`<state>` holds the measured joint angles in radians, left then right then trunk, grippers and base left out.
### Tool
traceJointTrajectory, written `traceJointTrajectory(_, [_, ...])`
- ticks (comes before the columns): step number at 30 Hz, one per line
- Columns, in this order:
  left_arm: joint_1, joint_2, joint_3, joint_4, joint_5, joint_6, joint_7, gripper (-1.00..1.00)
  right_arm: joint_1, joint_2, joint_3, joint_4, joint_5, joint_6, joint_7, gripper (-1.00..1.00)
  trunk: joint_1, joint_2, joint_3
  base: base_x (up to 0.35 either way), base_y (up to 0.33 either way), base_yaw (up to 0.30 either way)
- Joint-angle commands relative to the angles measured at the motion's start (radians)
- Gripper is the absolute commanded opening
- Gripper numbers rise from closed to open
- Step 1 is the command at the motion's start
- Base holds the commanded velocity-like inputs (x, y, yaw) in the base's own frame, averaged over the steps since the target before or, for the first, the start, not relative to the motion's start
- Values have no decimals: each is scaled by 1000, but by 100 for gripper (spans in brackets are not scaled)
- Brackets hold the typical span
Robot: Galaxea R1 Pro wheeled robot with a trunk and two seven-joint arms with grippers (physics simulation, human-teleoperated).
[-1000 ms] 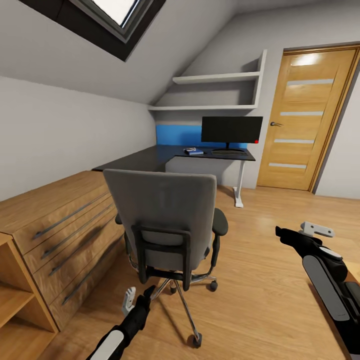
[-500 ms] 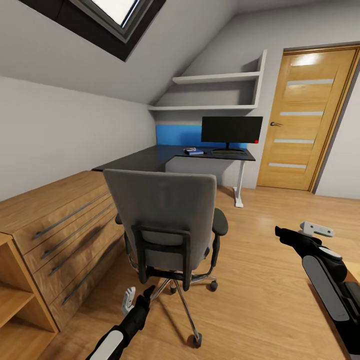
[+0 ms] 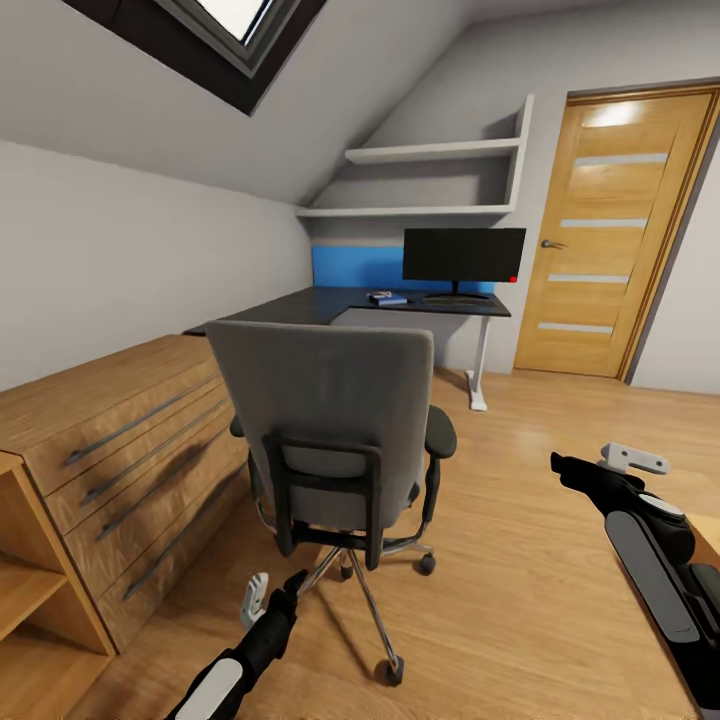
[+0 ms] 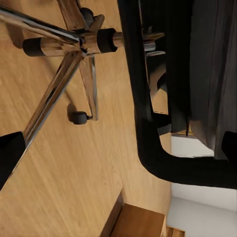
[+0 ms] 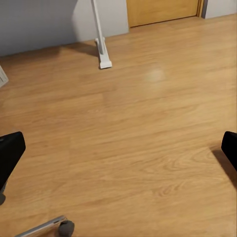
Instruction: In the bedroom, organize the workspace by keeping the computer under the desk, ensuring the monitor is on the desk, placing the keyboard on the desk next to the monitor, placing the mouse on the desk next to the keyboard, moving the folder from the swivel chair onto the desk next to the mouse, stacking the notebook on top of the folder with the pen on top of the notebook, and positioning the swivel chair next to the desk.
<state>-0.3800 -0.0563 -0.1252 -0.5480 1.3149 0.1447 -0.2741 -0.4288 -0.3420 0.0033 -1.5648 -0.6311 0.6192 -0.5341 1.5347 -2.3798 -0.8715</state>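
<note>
The grey swivel chair (image 3: pixel 330 430) stands mid-room with its back to me, hiding its seat. Its chrome base (image 4: pixel 59 84) and black frame (image 4: pixel 148 123) are close in the left wrist view. My left gripper (image 3: pixel 275 592) hangs open low behind the chair base. At the right, my right gripper (image 3: pixel 600 462) is open over bare floor. Far off, the black desk (image 3: pixel 290 312) carries the monitor (image 3: pixel 463 255) and a blue folder (image 3: pixel 387 299) with something small on it. Keyboard, mouse, pen and computer are too small or hidden to tell.
A wooden drawer chest (image 3: pixel 120 440) and an open shelf (image 3: pixel 30 590) line the left wall beside the chair. The door (image 3: pixel 610 230) is at the back right, and white wall shelves (image 3: pixel 430 155) hang above the desk. Open floor (image 3: pixel 530 480) runs to the white desk leg (image 5: pixel 101 44).
The whole view has shifted a little, so the camera moved; the chair now looks slightly nearer. Both arms hold the same pose with open grippers.
</note>
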Motion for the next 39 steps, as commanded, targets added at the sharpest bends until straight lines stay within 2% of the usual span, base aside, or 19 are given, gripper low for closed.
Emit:
traceJointTrajectory(1, [-3,3,-2,0,12,9,0,100,-1,-1,1,-1,-10,2,-9,100,4,-8,-4,0,0,0])
traceJointTrajectory(3, [-8,7,-2,0,13,19,2,100,-1,-1,2,-1,-10,2,-7,100,11,-22,-11,0,0,0])
traceJointTrajectory(13, [-21,23,0,-2,15,35,-9,100,0,1,4,-1,-10,2,-5,100,11,-22,-11,0,0,0])
traceJointTrajectory(29, [-18,29,1,-1,15,40,-12,100,2,1,4,-1,-10,2,-4,100,11,-22,-11,0,0,0])
traceJointTrajectory(39, [-28,32,-1,-1,16,43,-2,100,2,1,3,-1,-10,1,-4,100,50,-92,-42,0,0,0])
